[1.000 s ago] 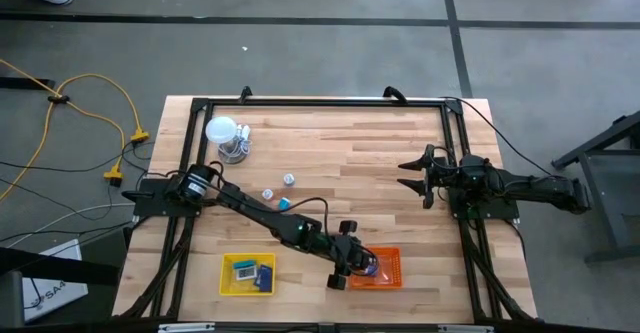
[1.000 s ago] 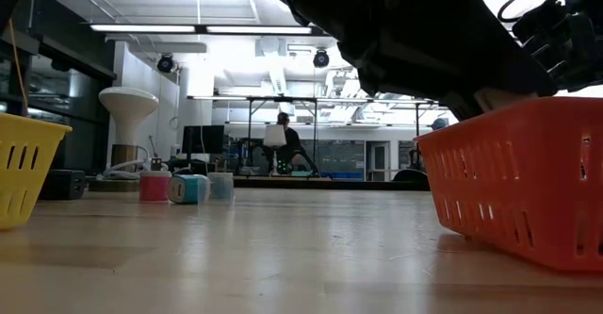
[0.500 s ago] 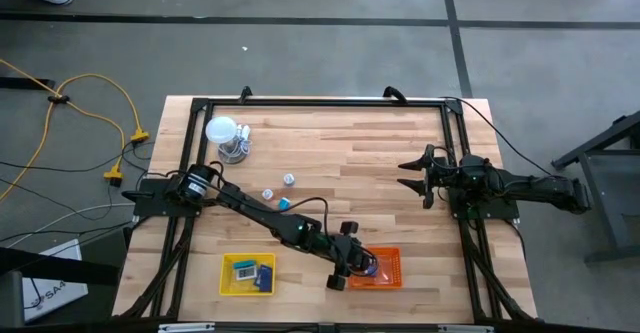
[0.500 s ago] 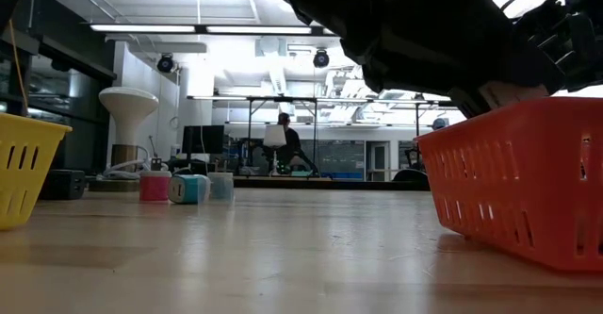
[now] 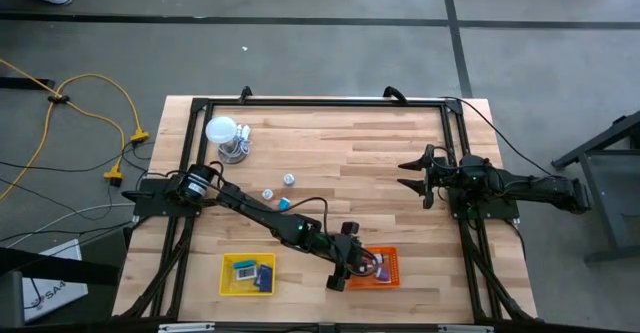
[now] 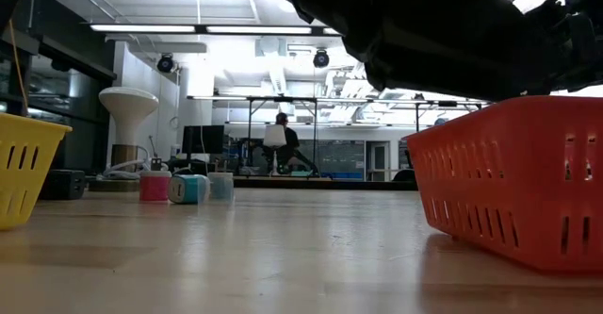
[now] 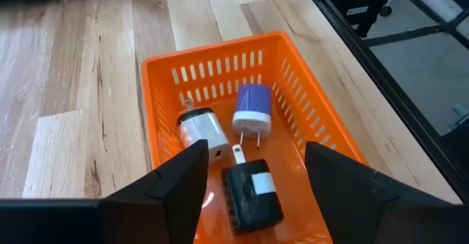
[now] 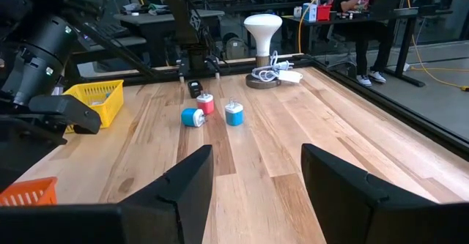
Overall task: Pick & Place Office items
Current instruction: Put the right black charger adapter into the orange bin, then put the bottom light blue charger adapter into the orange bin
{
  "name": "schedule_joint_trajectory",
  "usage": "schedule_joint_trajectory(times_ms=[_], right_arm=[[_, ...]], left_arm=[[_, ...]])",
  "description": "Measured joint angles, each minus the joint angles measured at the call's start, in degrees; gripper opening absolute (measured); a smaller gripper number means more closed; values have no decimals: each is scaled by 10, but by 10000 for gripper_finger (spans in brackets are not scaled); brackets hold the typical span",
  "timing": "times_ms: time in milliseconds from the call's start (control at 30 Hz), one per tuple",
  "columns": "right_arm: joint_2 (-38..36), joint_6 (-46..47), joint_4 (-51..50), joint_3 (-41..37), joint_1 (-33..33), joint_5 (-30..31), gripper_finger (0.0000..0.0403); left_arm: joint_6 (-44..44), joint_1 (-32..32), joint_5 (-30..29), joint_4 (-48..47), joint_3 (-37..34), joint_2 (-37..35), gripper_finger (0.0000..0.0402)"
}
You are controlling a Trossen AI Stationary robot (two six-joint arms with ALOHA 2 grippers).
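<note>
In the orange tray [image 7: 157,119], three plugs [image 7: 251,109], left gripper [image 7: 253,176] spread

Counter [image 5: 370,143]: light wood planks inside a black frame. Resting directly on it:
- white flared bulb on a round base [image 5: 222,133], near the far left corner
- three small office items [image 5: 279,190], left of centre, close together: one with a red top, one blue roll on its side, one blue-topped
- yellow mesh tray [image 5: 248,274], at the near edge, left of centre
- orange mesh tray [image 5: 384,268], at the near edge, just right of the yellow tray, well apart from the three items
</note>
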Motion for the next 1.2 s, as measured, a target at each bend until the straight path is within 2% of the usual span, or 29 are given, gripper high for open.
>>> schedule_joint_trajectory(times_ms=[667,933,1200], right_arm=[[0,0,0,0,0,0,195],[0,0,0,0,0,0,195],[0,0,0,0,0,0,195]], left_arm=[[7,2,-1,-1,0,-2,228],[-20,12,-67,-89,-1,-40,228],[-91,35,-70,-170,-2,-56,228]])
